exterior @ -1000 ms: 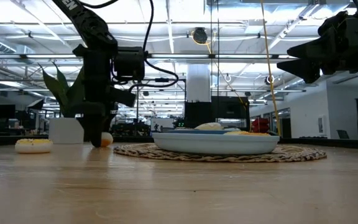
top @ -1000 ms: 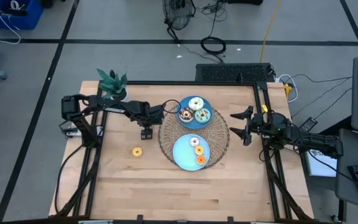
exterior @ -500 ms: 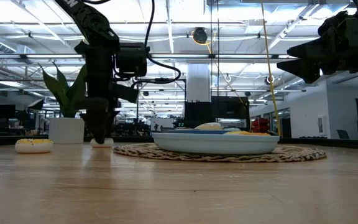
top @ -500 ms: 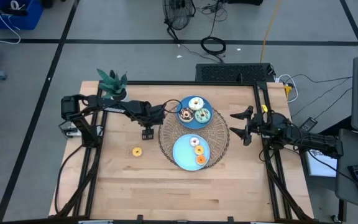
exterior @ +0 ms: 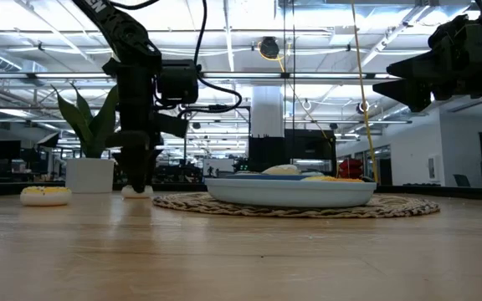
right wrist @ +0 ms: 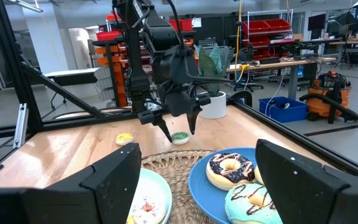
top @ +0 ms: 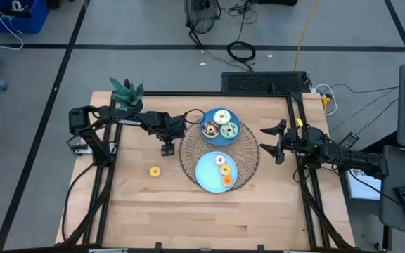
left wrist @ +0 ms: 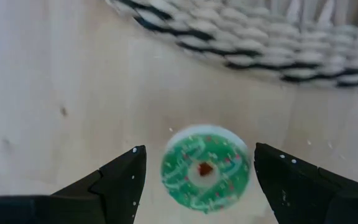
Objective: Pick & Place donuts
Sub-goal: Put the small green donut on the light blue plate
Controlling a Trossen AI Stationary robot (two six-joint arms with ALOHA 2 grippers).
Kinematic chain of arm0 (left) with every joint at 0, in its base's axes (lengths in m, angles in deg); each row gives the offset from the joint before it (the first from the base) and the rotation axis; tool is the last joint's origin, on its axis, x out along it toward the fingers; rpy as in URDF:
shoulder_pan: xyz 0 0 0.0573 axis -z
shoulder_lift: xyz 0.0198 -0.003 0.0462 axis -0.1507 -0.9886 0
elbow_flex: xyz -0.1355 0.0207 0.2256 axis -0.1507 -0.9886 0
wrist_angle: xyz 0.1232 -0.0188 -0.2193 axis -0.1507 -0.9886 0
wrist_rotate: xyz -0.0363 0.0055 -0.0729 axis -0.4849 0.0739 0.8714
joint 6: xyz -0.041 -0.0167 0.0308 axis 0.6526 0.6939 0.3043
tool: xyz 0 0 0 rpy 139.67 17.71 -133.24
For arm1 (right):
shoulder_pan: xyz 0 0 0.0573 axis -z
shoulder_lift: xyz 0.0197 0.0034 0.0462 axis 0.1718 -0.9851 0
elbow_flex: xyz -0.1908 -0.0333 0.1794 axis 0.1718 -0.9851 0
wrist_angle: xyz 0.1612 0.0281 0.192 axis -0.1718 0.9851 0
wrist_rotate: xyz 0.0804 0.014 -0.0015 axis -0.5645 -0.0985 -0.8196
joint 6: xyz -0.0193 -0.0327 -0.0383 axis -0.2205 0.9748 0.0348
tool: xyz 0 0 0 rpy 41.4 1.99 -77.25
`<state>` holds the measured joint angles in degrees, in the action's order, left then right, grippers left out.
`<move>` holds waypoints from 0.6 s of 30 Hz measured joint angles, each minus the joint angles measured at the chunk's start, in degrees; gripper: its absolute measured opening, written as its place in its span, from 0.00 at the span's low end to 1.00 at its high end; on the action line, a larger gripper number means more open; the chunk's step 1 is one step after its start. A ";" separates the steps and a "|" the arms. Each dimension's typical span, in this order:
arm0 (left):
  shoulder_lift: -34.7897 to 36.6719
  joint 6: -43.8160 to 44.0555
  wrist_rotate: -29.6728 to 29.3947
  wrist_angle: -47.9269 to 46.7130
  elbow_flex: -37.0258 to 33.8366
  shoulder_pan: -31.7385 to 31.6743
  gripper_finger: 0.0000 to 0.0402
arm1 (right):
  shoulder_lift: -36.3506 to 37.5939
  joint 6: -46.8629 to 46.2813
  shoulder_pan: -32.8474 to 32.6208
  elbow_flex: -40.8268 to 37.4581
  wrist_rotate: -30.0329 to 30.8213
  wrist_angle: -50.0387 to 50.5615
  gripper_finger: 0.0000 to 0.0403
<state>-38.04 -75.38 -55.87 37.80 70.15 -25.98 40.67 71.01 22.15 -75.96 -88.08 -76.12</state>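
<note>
A big workshop with bright ceiling lights and racks surrounds a wooden table [top: 188,204]. A round woven mat [top: 248,156] lies near the table's middle with two blue plates on it.

The left arm reaches in from the table's left edge, bent at the elbow, its wrist pointing straight down. The left gripper [top: 167,149] hangs just above the wood beside the mat's left rim, fingers spread apart. A green donut [left wrist: 206,169] lies flat on the table between the fingers; neither finger touches it in the wrist view.

The right arm waits at the table's right side, stretched level above the surface. The right gripper [top: 271,140] points toward the mat with its fingers wide apart and nothing between them.

The far plate [top: 208,136] holds three donuts: a white one [top: 221,117], a chocolate one [top: 209,128] and a teal one [top: 230,130]. The near plate [top: 204,176] holds a pink donut [top: 221,160] and an orange donut [top: 226,180], with another small one between them. A yellow donut [top: 155,171] lies alone on the wood, well apart from the mat. A potted plant [top: 127,93] stands at the table's far left corner, behind the left arm.
</note>
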 joint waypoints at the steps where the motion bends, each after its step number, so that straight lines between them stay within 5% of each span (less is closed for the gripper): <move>1: 0.00 0.22 0.75 -0.56 0.00 -0.10 0.73 | 0.00 0.00 0.01 0.02 0.00 0.00 0.75; 18: 0.04 0.97 1.39 -0.42 -2.27 -0.40 0.73 | 0.00 0.00 0.00 0.00 0.00 0.00 0.75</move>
<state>-38.00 -74.41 -54.48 37.38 67.88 -26.38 40.67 71.01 22.15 -75.96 -88.08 -76.12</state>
